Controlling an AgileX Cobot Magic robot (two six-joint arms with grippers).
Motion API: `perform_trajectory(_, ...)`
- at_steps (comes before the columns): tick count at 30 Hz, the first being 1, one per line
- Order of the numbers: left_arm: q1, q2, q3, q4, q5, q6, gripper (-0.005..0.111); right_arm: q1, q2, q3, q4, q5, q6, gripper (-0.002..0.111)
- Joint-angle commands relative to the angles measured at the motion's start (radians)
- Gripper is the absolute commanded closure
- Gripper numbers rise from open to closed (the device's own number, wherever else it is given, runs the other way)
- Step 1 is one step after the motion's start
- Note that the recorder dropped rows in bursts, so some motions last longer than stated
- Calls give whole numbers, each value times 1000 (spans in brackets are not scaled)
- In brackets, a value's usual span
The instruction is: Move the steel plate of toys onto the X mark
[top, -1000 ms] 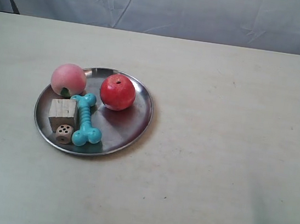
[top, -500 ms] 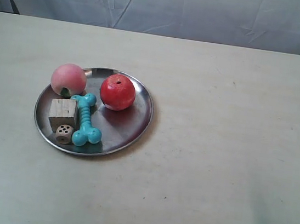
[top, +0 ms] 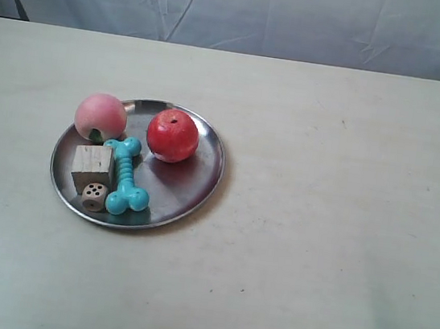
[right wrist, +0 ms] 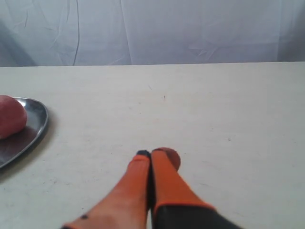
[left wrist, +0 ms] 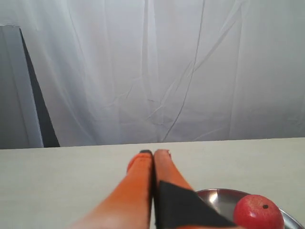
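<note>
The exterior view alone shows the plate (top: 189, 185) whole, toys (top: 173, 136) aboard, view-left on the tabletop (top: 341, 229). Only the wrist views show the left fingers (left wrist: 138, 191) and right fingers (right wrist: 136, 186), both pressed together, and the X (right wrist: 164, 97), perhaps that faint speck.

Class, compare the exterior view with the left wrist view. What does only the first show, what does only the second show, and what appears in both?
Only the exterior view: the pink peach, the turquoise bone, the wooden cube and the small die, plus the whole round rim of the steel plate. Only the left wrist view: the left gripper, its orange fingers pressed shut. Both: the red apple on the plate, the pale tabletop and the white cloth backdrop.
</note>
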Motion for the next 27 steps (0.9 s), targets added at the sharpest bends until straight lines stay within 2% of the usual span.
perform_trajectory(1,16,-181,108,-17,-17,3,107,-4,-7,1,1,-7,-4,108)
perform_trajectory(5,95,-333,135,-17,58,3,107,-4,-7,1,1,-7,-4,108)
perform_trajectory(9,153,-432,141,-17,58,3,107,-4,-7,1,1,-5,-4,108)
perform_trajectory(27,143,-432,161,-17,81,3,107,-4,-7,1,1,-7,-4,108)
